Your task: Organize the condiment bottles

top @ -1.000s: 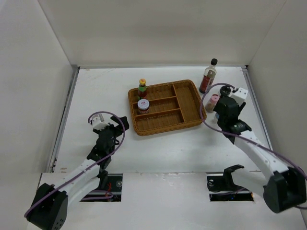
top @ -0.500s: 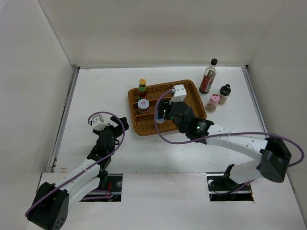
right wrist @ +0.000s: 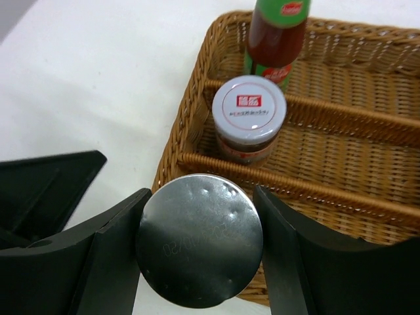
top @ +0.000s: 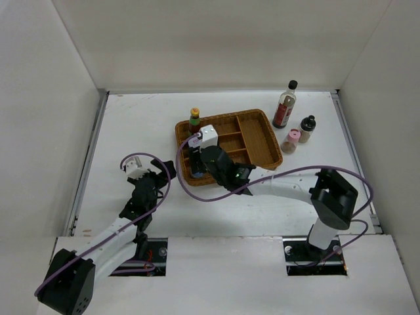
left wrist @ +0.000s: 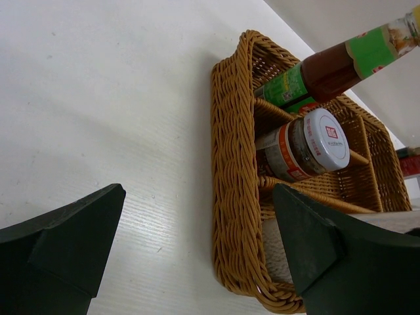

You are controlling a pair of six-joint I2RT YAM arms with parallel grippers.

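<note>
Two bottles (left wrist: 328, 65) are stowed in tray (left wrist: 226, 164), a shaker (right wrist: 199, 239) clamped in right gripper (right wrist: 200, 252). Three are left outside, left gripper (left wrist: 197, 197) splayed.

Nothing reads clearly. The lid of the white-lidded jar (right wrist: 249, 107) carries a red square logo above tiny print; the metal base of the shaker (right wrist: 199, 239) shows faint stamped digits, illegible.

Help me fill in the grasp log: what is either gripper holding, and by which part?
The right gripper holds a metal-ended round container, fingers pressing opposite sides of its body. The left gripper is open and holds nothing.
</note>
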